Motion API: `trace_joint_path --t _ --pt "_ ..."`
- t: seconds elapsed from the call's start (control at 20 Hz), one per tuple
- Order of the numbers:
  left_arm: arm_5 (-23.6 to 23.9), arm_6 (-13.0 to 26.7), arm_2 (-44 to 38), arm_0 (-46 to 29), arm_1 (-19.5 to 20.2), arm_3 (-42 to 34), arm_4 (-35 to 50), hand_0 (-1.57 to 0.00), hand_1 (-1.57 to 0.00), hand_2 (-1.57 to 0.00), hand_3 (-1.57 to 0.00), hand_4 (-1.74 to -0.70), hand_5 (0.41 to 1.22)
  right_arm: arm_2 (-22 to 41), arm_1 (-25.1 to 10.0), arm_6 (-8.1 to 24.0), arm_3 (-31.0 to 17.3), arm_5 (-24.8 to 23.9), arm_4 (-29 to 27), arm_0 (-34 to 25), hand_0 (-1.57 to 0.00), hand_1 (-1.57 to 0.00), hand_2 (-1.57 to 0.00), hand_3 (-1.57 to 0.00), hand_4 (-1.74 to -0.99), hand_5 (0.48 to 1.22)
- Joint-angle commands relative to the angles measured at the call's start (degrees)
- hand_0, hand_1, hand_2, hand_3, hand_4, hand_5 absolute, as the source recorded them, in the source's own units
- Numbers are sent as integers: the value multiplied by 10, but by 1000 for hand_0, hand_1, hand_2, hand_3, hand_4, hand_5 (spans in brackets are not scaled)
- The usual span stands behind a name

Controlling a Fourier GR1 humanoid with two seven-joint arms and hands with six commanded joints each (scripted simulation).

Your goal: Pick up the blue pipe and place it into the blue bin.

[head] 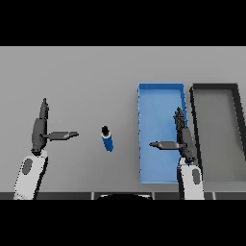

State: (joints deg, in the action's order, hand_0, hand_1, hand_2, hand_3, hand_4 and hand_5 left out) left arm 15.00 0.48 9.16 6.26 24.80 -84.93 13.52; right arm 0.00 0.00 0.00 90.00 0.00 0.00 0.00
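The blue pipe [107, 139] lies on the grey table [86, 77], untouched, between the two hands and just left of the blue bin [161, 87]. The left hand [39, 130] hovers well left of the pipe, fingers straight and thumb spread toward it. The right hand [183, 139] hangs over the bin's right side, likewise spread and holding nothing, beside a dark bin [194, 103].

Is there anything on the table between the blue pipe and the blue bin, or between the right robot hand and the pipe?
Nothing visible. The blue pipe lies on bare grey table, apart from the blue bin to its right. The right robot hand hovers over the bin, open; only the bin's left wall lies between it and the pipe.
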Motion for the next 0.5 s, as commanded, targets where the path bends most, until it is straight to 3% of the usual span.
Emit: trace_joint_path --t 0.0,0.25,0.3,0.35,0.45 --pt "-1 -3 -1 0 1 1 1 1 1 1 1 -1074 591 1 1 0 0 -1 1 0 1 1 1 1 -1225 617" --pt "-12 -7 -12 4 11 11 10 1 1 1 1 -1074 591 10 13 4 -7 -11 13 -7 1 1 1 1 -1225 617" --pt "-91 -38 6 -3 57 1 13 1 1 1 1 -1074 591 32 -11 -31 13 7 38 14 1 1 1 1 -1225 617" --pt "-146 -50 12 -2 92 6 19 1 1 1 1 -1073 590 48 -28 -47 31 15 62 31 1 1 1 1 -1224 618" --pt "-200 -58 22 2 112 17 25 1 1 1 1 -1076 587 67 -40 -48 55 20 86 49 1 1 1 1 -1225 620"
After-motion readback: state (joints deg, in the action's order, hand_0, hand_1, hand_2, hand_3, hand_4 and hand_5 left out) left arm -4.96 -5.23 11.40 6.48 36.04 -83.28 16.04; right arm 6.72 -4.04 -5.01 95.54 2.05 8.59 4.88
